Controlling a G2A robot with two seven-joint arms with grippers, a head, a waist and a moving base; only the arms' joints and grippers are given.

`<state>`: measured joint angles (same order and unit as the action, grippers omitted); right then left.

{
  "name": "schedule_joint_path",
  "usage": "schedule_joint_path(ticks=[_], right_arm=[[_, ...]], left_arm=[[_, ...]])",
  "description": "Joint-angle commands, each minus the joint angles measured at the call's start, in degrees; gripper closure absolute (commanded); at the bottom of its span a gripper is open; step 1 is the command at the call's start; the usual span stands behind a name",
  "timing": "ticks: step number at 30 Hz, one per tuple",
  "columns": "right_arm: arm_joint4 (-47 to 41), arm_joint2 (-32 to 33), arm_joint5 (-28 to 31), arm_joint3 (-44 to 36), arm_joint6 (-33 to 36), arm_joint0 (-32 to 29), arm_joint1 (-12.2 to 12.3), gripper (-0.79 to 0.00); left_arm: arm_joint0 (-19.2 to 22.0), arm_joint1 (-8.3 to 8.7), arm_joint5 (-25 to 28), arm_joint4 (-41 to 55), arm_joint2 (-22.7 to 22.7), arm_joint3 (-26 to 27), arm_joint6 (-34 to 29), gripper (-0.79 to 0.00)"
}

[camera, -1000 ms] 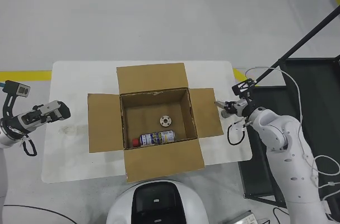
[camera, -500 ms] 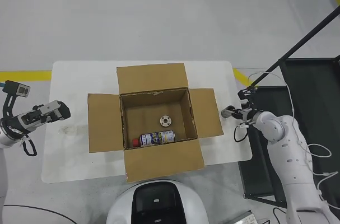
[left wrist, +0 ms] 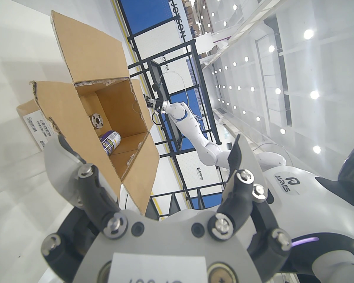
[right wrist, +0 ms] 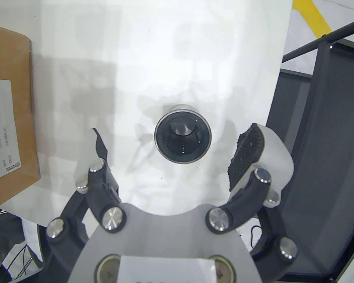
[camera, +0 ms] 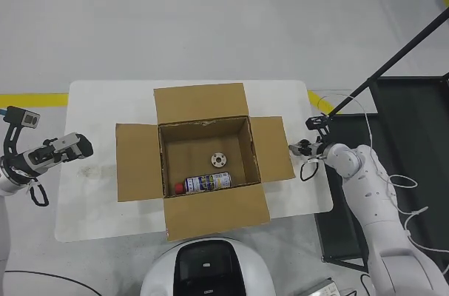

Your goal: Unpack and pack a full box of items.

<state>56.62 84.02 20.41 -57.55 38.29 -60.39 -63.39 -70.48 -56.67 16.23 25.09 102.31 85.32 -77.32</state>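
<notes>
Right gripper [right wrist: 174, 138] gapes beside box [camera: 206, 105] holding spray can [camera: 207, 182] and flange [camera: 219, 158].

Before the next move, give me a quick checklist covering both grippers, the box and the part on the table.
1. Right gripper open: ok.
2. Black metal-rimmed cylinder standing upright on the white table between the right gripper's fingers, touching neither: ok.
3. Brown cardboard box flaps folded open: ok.
4. Box emptied: not ok. A spray can lying on its side and a round metal flange are inside.
5. Left gripper open, off to the side of the box: ok.
</notes>
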Motion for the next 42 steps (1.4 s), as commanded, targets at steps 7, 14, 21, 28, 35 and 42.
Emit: schedule_joint_path(ticks=[7,14,21,28,35,42], right_arm=[[0.39,-2.71,-0.45,6.99,-1.84,3.94,-0.54,-0.714],[2.0,-4.63,-0.99,9.08,-4.17,5.51,-0.82,0.0],[2.44,-5.47,-1.75,8.98,-5.34,5.86,-0.9,0.0],[1.58,-1.85,0.04,1.02,-4.2,2.59,0.45,0.0],[-1.81,5.25,0.95,-18.13,0.4,-5.69,2.25,0.0],[-4.94,5.23,1.55,-33.74,3.62,-8.88,2.53,0.0]], left_arm=[[0.0,0.0,0.0,0.0,0.0,0.0,0.0,-0.785],[0.0,0.0,0.0,0.0,0.0,0.0,0.0,-0.785],[0.0,0.0,0.0,0.0,0.0,0.0,0.0,-0.785],[0.0,0.0,0.0,0.0,0.0,0.0,0.0,-0.785],[0.0,0.0,0.0,0.0,0.0,0.0,0.0,-0.785],[0.0,0.0,0.0,0.0,0.0,0.0,0.0,-0.785]])
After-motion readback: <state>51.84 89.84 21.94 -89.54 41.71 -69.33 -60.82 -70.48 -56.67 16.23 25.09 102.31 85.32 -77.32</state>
